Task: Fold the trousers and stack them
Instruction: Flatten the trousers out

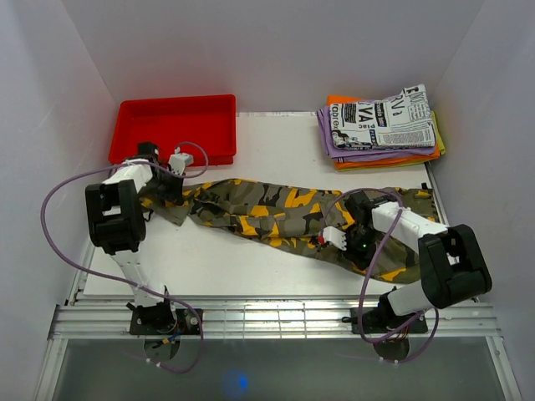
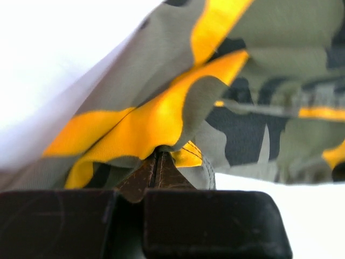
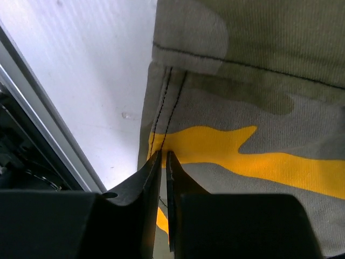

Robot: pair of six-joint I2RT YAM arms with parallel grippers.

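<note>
The camouflage trousers (image 1: pixel 267 209) lie stretched across the table from left to right, olive with black and yellow-orange patches. My left gripper (image 1: pixel 175 199) is at their left end. In the left wrist view it (image 2: pixel 157 154) is shut, with a bunch of the trousers (image 2: pixel 161 108) pinched at its tips and lifted off the table. My right gripper (image 1: pixel 366 251) sits on the right end. In the right wrist view it (image 3: pixel 164 156) is closed to a thin slit on the trousers (image 3: pixel 259 108), beside a stitched seam near the cloth's edge.
A red tray (image 1: pixel 175 102) stands at the back left. A stack of folded garments (image 1: pixel 384 125), newspaper print on top of purple and orange, sits at the back right. The metal rail (image 3: pixel 43 129) of the table's near edge runs close to my right gripper.
</note>
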